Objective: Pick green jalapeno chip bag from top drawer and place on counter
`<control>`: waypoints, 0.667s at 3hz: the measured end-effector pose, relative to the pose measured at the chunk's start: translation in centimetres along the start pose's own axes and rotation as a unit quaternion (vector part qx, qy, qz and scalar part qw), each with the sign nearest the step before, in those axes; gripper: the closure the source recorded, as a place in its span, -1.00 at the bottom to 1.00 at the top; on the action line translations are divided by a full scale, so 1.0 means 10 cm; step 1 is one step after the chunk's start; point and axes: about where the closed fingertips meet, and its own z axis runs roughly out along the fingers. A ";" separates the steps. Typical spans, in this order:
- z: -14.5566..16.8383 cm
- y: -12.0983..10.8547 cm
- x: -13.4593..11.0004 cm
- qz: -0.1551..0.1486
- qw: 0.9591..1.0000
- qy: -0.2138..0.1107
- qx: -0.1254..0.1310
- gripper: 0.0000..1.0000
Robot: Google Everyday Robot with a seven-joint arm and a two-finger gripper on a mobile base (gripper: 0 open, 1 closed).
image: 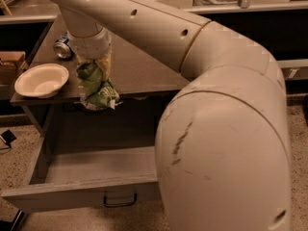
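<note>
My gripper (94, 70) hangs from the cream arm over the front edge of the counter (139, 71). It is shut on the green jalapeno chip bag (96, 88), which dangles below it, crumpled, level with the counter's front edge and above the open top drawer (91, 172). The drawer is pulled out towards me and the part I see is bare. Its dark handle (119, 200) shows on the front panel. My arm's large elbow hides the drawer's right half.
A white bowl (42, 80) sits at the counter's front left corner. A soda can (62, 47) lies on its side behind it. A cardboard box (10, 66) stands left of the counter. The floor is speckled.
</note>
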 end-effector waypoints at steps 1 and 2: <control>-0.42 0.17 0.05 0.013 0.997 0.042 0.056 1.00; -1.00 0.49 0.21 0.033 0.992 0.098 0.072 1.00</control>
